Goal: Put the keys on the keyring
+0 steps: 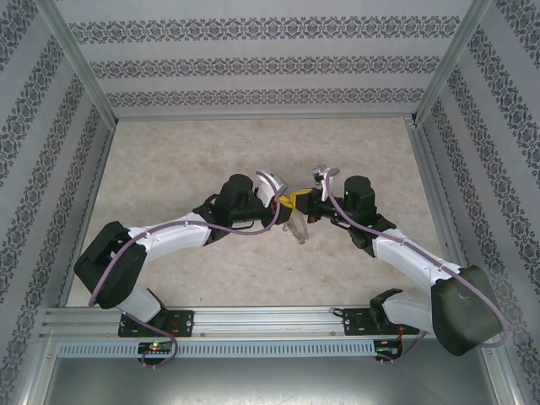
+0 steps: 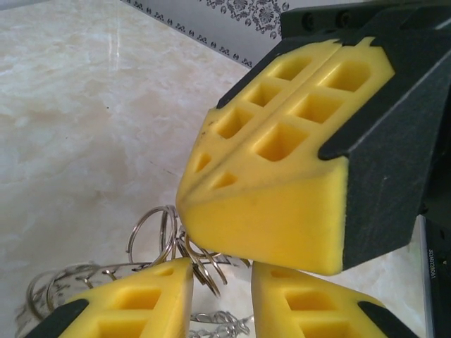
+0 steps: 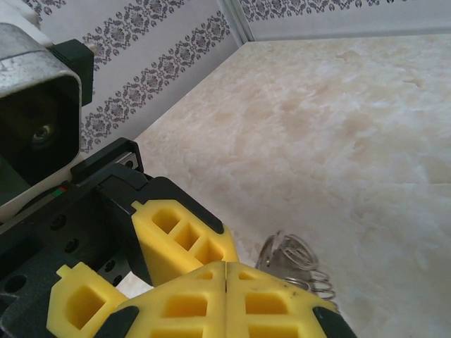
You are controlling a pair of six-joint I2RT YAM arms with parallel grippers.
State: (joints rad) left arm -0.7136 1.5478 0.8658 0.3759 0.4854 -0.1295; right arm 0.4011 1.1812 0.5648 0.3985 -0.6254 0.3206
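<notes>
The keyring (image 2: 171, 232) is a bunch of thin silvery wire loops with a bit of chain, hanging high above the table (image 1: 169, 160) between the two grippers. My right gripper (image 3: 225, 266) has its yellow pads pressed flat together, and the loops (image 3: 289, 257) stick out from under its tip. In the left wrist view that same right gripper (image 2: 184, 211) looms over the loops. My left gripper (image 2: 222, 269) stands with its jaws apart, and the loops lie against the inner face of its left finger (image 2: 151, 299). From above, the keyring (image 1: 298, 228) dangles below both tips. The keys are out of view.
The marble-patterned table is walled by patterned panels (image 1: 270, 63) at the back and both sides. An aluminium rail (image 1: 270, 321) carries the arm bases at the near edge. Both arms meet at the middle of the table.
</notes>
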